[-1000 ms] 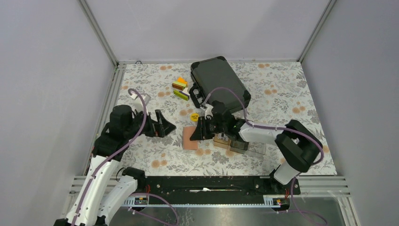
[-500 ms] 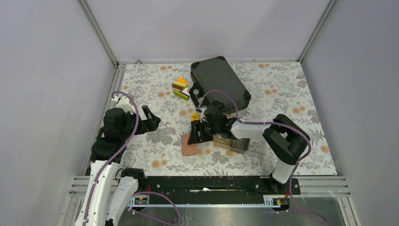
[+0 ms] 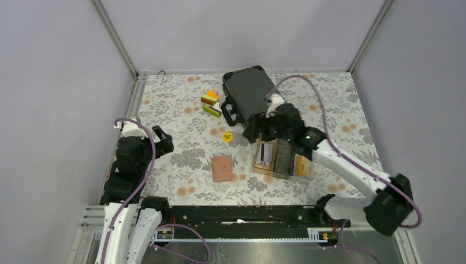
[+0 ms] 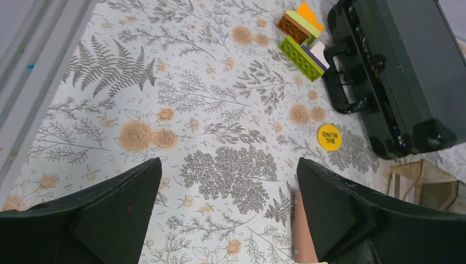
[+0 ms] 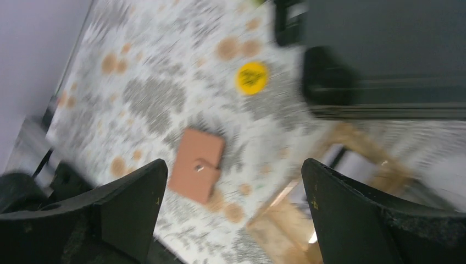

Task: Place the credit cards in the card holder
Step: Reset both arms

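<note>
Salmon-pink card holder (image 3: 222, 168) lies closed and flat on the table, snap upward, with its long axis running roughly away from the bases. To its right, the credit cards (image 3: 267, 154) rest in the clear tray (image 3: 280, 176). Both grippers stand wide and empty, the left gripper (image 4: 228, 181) well aside and the right gripper (image 5: 233, 176) over the tray's far end. The step in hand is probably fetching a card, but the holder needs opening first.
</note>
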You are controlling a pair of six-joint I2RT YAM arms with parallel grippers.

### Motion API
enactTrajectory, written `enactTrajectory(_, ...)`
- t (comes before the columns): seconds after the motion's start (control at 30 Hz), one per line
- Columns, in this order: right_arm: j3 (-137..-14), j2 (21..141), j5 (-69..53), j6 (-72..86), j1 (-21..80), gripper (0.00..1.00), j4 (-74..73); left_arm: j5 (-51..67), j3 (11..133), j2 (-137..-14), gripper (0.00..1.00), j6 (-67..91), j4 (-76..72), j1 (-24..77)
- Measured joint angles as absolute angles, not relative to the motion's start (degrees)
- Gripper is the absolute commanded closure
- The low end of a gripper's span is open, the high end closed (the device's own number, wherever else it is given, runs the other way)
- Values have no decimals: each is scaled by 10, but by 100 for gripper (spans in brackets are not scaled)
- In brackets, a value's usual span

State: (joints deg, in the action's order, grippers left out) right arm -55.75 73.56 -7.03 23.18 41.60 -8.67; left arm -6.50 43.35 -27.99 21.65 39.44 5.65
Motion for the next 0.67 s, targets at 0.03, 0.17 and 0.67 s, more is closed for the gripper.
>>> enactTrajectory(0.03,-552,713,-58,227,397,0,-92,-72,433,-277,1,218,394,57)
enactTrajectory(0.17,-502,622,-5,208,295,0,-119,-93,434,-268,1,223,393,57)
enactTrajectory(0.67,-387,429,116,156,206,0,-142,-103,429,-248,1,225,389,57)
